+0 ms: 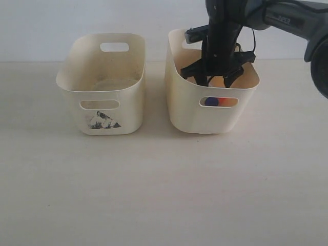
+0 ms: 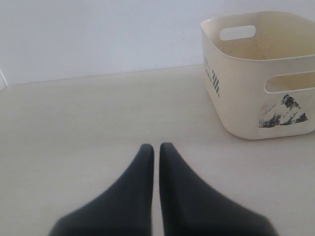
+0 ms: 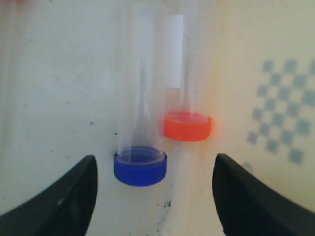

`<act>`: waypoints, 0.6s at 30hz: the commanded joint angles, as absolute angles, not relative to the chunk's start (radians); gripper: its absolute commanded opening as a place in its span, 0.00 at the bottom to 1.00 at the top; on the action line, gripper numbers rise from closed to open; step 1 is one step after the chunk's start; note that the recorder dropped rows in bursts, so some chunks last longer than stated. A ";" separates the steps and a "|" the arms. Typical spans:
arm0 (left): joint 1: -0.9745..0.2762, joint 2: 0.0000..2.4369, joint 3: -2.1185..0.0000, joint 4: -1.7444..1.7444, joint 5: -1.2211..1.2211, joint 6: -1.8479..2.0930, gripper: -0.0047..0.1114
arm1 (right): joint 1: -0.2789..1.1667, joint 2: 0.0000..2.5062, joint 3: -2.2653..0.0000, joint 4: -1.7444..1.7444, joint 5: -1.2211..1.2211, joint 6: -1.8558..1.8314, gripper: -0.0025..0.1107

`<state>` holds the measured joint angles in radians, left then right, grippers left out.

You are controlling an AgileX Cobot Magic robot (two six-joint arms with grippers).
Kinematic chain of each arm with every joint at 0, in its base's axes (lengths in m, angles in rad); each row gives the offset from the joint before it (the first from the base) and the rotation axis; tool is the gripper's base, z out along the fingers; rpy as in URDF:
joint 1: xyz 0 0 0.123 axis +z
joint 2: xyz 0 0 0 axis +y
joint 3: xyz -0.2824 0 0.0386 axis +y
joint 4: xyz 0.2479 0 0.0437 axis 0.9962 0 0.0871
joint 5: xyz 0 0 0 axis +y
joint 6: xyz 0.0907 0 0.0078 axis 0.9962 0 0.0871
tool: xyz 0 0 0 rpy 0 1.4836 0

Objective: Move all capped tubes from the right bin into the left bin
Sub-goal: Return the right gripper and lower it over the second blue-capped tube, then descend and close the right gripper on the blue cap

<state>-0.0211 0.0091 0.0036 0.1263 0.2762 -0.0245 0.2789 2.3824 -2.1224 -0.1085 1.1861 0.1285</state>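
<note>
We're grasping: our right pincer hangs spread wide, holding nothing, in the right bin; next we centre and close on the blue-capped tube. Our left pincer sits pressed together, empty.

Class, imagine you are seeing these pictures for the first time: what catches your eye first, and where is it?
The dark right hand reaches, open, down into the right bin, the plain-fronted tub. Just ahead of it, inside that bin, a blue-capped tube and an orange-capped tube lie side by side. The left bin stands next to it, with a black-grey smudge on its front.
</note>
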 commanded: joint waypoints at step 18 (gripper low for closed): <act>-0.020 0.007 0.000 0.120 0.261 -0.036 0.08 | 0.279 2.319 -2.117 0.121 1.130 0.149 0.57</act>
<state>-0.0211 0.0091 0.0036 0.1263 0.2762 -0.0245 0.2789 2.2959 -2.1224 0.1021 1.1374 0.1424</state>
